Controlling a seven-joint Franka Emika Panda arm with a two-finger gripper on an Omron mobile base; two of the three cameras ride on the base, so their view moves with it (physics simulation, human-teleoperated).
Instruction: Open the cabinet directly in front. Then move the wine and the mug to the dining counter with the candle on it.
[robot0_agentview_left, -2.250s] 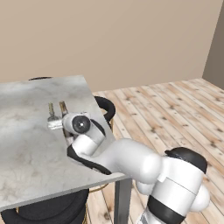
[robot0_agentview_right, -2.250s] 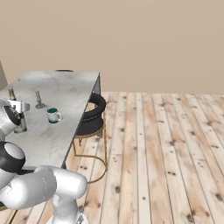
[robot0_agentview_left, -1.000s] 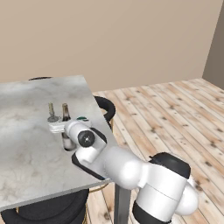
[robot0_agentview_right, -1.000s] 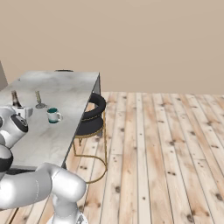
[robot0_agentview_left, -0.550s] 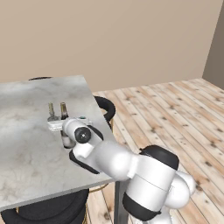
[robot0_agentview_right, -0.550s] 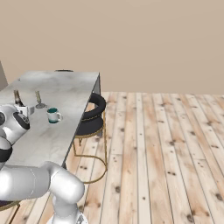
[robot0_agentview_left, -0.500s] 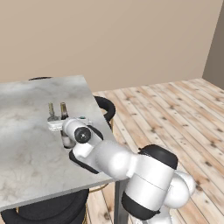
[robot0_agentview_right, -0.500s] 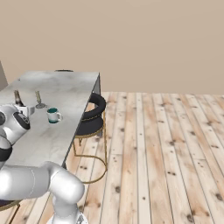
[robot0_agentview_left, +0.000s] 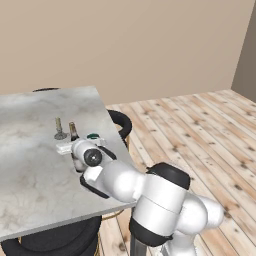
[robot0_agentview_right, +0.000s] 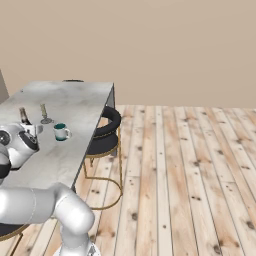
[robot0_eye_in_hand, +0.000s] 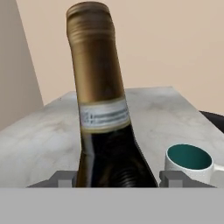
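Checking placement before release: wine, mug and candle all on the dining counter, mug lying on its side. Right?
Not quite. The mug stands upright, its opening facing up in the hand view. The wine and the candle are on the dining counter, as the right base view shows.

wine (robot0_eye_in_hand: 105, 144): dark glass, gold-brown foil neck, pale label with dark print. mug (robot0_eye_in_hand: 190, 161): white outside, teal inside. table (robot0_agentview_left: 35, 175): grey-white marble veining. candle (robot0_agentview_right: 45, 114): pale stick, grey base. Floor (robot0_agentview_right: 190, 165): light wood planks. Wall beige.
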